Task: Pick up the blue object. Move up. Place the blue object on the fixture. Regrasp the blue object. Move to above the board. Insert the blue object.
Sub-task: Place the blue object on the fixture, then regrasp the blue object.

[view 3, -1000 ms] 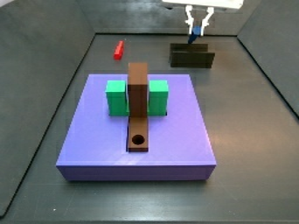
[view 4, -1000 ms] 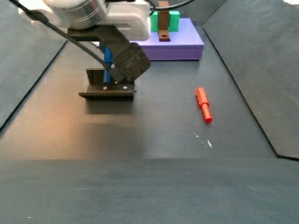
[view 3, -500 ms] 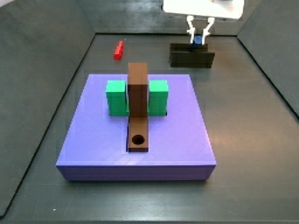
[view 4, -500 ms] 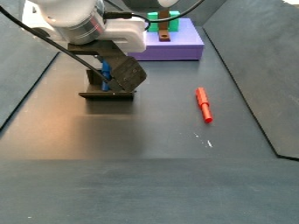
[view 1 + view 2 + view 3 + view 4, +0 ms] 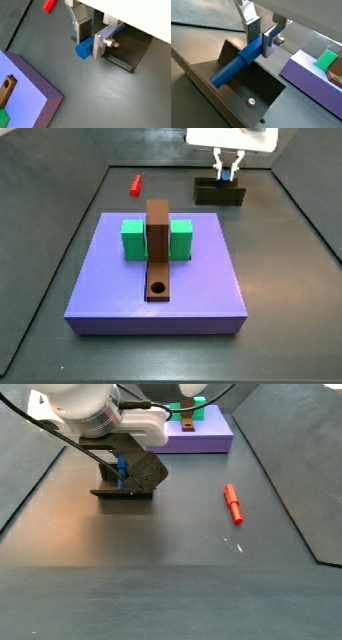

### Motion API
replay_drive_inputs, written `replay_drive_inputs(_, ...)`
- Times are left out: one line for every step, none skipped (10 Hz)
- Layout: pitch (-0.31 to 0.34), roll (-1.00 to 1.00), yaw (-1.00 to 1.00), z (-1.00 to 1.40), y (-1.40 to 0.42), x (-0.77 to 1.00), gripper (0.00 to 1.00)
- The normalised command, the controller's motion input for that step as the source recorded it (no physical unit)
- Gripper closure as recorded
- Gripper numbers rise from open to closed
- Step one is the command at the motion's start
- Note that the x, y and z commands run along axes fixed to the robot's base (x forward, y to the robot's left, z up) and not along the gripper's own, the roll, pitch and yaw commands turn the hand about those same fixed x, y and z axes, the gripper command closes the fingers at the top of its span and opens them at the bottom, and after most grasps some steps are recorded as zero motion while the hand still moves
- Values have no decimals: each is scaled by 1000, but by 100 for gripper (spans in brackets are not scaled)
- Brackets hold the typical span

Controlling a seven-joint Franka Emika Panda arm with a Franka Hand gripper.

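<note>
The blue object (image 5: 83,48) is a slim blue peg with my gripper (image 5: 89,45) shut on it, fingers pressed to its sides near its upper end. It slants down from the gripper (image 5: 261,44), and the blue object's (image 5: 234,67) lower end reaches into the trough of the dark fixture (image 5: 244,92). In both side views the gripper (image 5: 227,168) hangs just above the fixture (image 5: 221,194), and the blue object (image 5: 120,469) shows as a short blue strip over the fixture (image 5: 123,491). The purple board (image 5: 160,283) lies apart from the gripper.
A red peg (image 5: 135,183) lies loose on the dark floor, red peg (image 5: 234,503) well away from the fixture. The board carries green blocks (image 5: 134,240) and a long brown bar (image 5: 158,248) with a round hole. Dark walls ring the floor.
The gripper has come down with the blue object toward the fixture since a second ago. Over the last half second it has barely moved.
</note>
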Motion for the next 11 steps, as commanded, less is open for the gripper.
replay_drive_inputs(0, -31, 0, -14, 0, 0, 100)
replay_drive_inputs(0, -26, 0, 0, 0, 0, 100)
replay_drive_inputs(0, -14, 0, 0, 0, 0, 100)
replay_drive_inputs(0, 0, 0, 0, 0, 0, 0)
replay_drive_inputs(-171, 80, 0, 0, -34, -126, 0)
replay_drive_inputs(-311, 254, 54, 154, 0, -286, 0)
replay_drive_inputs(-377, 243, 146, 414, 0, -383, 0)
replay_drive_inputs(-391, 291, 160, 637, 0, -309, 0)
replay_drive_inputs(-371, 303, 151, 649, 0, -246, 0)
replay_drive_inputs(-343, 329, 151, 651, -49, -114, 0)
replay_drive_inputs(-257, 520, 157, 666, -146, 0, 0)
